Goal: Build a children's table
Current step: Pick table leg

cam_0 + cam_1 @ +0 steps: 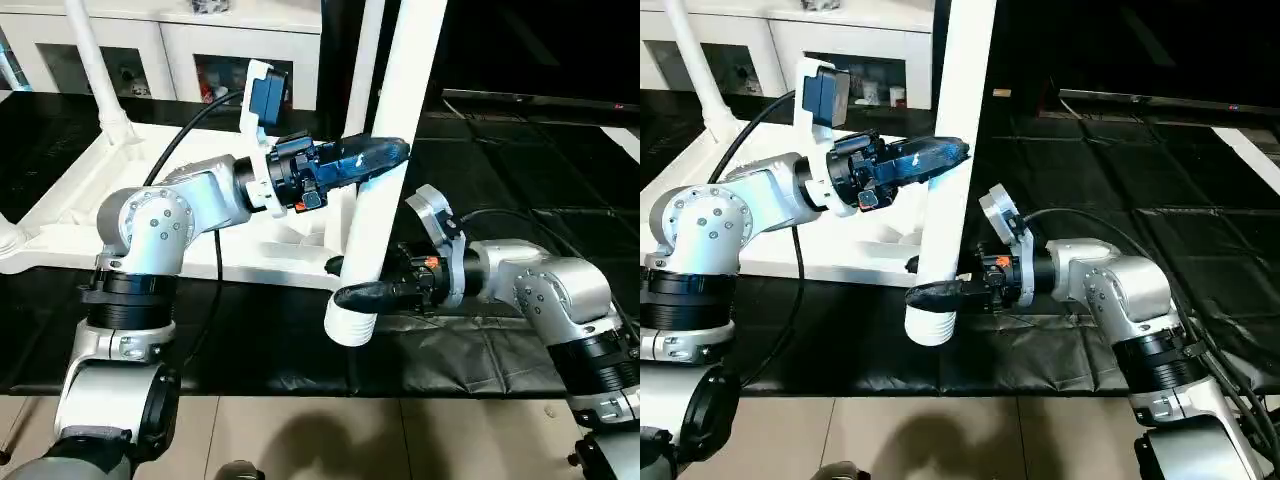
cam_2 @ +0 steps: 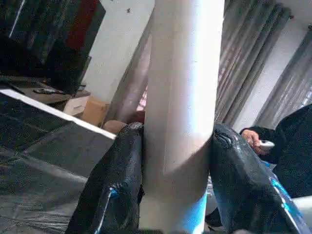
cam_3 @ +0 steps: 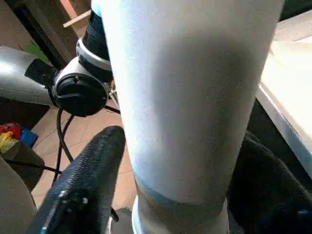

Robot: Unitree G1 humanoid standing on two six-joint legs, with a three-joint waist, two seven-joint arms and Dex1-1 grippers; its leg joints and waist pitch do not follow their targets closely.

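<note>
My left fingers (image 2: pixel 117 195) clench the upright leg (image 1: pixel 385 170) high up, my right fingers (image 3: pixel 83 190) straddle its lower end, grip uncertain, near the tabletop (image 1: pixel 70 190).

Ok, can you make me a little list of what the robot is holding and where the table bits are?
held leg: white leg, upright, lower end off the mat
left gripper: clamped on the leg, higher up
right gripper: around the leg near its threaded bottom end
tabletop: upside down on the black mat, behind the arms
fitted leg: standing in a far corner socket
</note>
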